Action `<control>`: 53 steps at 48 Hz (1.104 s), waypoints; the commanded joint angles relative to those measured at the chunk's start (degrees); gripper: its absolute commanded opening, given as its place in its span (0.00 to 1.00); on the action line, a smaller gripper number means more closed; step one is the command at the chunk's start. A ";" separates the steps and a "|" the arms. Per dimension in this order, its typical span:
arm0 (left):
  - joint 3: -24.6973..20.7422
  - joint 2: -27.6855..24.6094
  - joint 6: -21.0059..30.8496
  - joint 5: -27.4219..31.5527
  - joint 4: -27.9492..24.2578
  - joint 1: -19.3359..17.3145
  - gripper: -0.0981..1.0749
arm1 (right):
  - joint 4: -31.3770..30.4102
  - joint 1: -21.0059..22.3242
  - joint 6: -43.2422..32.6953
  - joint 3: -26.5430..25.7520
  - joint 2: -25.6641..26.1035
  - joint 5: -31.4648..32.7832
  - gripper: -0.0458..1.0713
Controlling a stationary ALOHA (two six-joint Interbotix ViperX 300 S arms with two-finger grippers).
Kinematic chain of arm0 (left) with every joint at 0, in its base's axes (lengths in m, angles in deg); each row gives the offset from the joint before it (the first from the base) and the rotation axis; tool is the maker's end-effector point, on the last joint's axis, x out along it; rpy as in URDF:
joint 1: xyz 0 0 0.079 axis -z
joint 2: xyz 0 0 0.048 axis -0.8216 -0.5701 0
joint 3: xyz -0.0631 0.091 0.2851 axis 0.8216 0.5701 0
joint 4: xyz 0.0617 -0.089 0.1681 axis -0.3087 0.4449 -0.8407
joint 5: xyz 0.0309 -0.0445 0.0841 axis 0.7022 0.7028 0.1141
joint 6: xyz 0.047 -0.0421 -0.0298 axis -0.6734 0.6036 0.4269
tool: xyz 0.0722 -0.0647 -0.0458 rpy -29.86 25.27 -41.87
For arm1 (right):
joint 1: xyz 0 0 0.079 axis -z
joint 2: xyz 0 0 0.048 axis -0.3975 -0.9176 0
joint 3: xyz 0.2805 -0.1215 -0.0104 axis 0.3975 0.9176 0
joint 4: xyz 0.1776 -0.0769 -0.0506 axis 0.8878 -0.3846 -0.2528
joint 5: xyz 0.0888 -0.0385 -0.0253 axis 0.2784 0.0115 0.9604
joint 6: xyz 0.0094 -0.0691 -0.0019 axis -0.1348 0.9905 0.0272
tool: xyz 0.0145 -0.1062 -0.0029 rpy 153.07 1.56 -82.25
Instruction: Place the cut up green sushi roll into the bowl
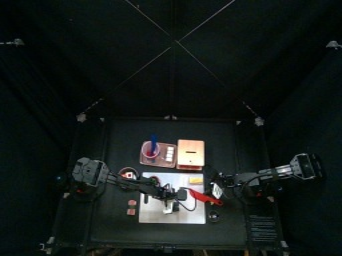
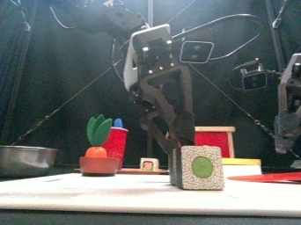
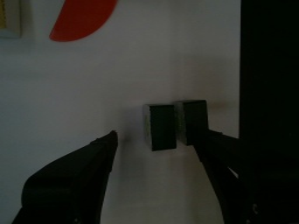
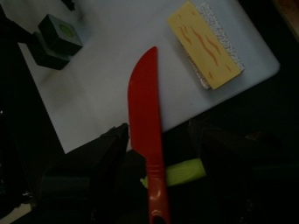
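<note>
the cut up green sushi roll (image 2: 200, 168) looks like painted wood: pale matt block faces with a flat green disc on the end, and dark matt sides in the left wrist view. the white board (image 3: 105, 87) under it is smooth and matt. the bowl (image 2: 24, 159) is shiny grey metal with a thin bright rim. the red knife (image 4: 145, 114) reads as smooth matt plastic or painted wood, its handle (image 4: 177, 172) red too. the yellow piece (image 4: 208, 42) has a soft, matt top. the left hand (image 3: 158, 162) is dull black plastic.
</note>
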 commanded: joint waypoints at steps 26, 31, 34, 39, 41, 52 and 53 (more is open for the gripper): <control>-0.79 2.20 0.00 1.93 0.18 -0.26 0.63 | 0.09 0.00 0.09 -0.44 0.35 -0.44 0.85; -1.05 4.75 -0.26 2.99 0.18 -0.26 0.63 | 0.09 0.00 0.09 -0.53 0.35 -0.44 0.85; -0.79 7.38 -0.35 4.22 -0.18 -0.26 0.63 | 0.09 -0.09 0.09 -0.44 0.35 -0.44 0.85; 0.62 13.18 -0.26 8.17 -0.88 -0.18 0.63 | 0.09 0.00 0.09 -0.35 0.35 -0.44 0.85; 1.85 15.38 -0.26 9.58 -0.88 -0.26 0.63 | 0.18 -0.09 0.09 -0.26 0.35 -0.44 0.85; 10.90 25.05 0.79 14.77 2.29 0.44 0.63 | 0.18 0.00 0.09 -0.18 0.35 -0.44 0.85; 11.95 25.75 0.97 15.03 2.72 0.44 0.63 | 0.18 0.00 0.09 -0.18 0.35 -0.44 0.85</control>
